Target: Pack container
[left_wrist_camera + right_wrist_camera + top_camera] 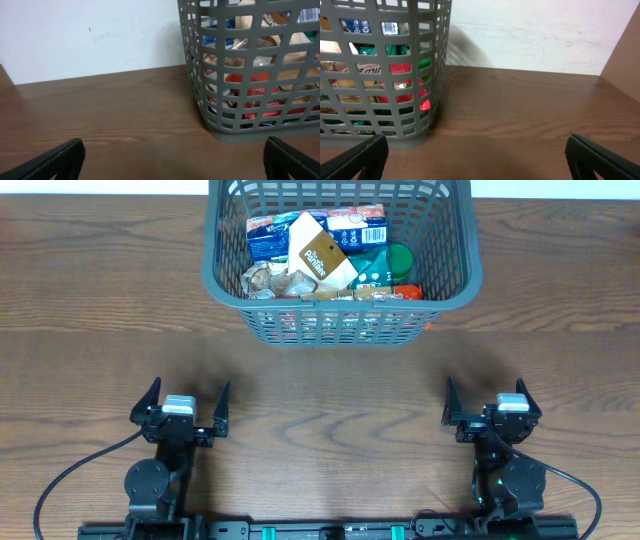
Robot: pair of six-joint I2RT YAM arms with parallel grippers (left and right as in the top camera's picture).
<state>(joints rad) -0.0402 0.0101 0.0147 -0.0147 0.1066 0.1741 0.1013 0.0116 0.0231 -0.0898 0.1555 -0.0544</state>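
The container [225, 285], a large dark grey lattice basket, stands at the far middle of the table and holds several grocery packages: a blue packet, a tan bag, a green packet and red items. It shows in the left wrist view [202, 107] at the right and in the right wrist view [432, 95] at the left. My left gripper [185, 408] rests near the front left, open and empty [170, 160]. My right gripper [490, 408] rests near the front right, open and empty [475, 157]. Both are well short of the basket.
The brown wooden table [330, 380] stretches between the grippers and the basket. A white wall [90, 35] stands behind the table. Black cables [70, 470] trail from the arm bases at the front edge.
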